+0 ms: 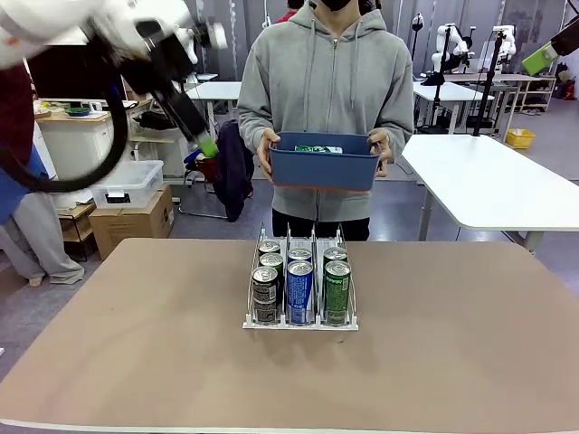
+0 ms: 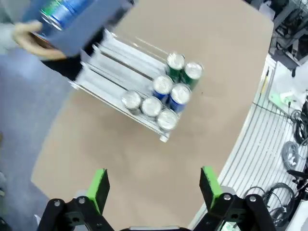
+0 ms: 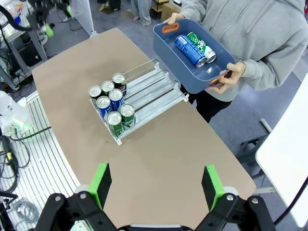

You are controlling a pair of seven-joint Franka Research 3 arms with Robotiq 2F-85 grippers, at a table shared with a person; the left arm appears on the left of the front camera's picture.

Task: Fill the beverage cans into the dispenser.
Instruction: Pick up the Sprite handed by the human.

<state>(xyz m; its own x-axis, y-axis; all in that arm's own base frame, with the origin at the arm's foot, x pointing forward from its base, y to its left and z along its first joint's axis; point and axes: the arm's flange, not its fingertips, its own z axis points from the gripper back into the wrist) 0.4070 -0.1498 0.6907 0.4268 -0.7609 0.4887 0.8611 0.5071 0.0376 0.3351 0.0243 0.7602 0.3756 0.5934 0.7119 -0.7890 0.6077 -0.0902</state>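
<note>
We judged the filling well along but not finished. The clear three-lane dispenser with thin wire dividers and a white base (image 1: 300, 325) sat at the middle of the brown table (image 1: 127, 353). Seven slim aluminium cans with silver tops stood upright at its front end. In the front view, three dark cans (image 1: 265, 294) filled the left lane, two blue cans (image 1: 299, 291) the middle lane and two green cans (image 1: 337, 289) the right lane. The rear of every lane lay bare, so there was room for more.

Beyond the table's far edge, at upper centre of that frame, a person in a grey hooded top (image 1: 330, 81) held a blue plastic tub (image 1: 321, 172) in both hands. In it lay a loose blue can (image 3: 186, 49) and a loose green-and-white can (image 3: 203, 47), on their sides and side by side. Those two, by our reckoning, were what was left to load.

Our left gripper (image 2: 154, 185) and right gripper (image 3: 156, 185) hung high over the table, fingers spread wide and grasping nothing.
</note>
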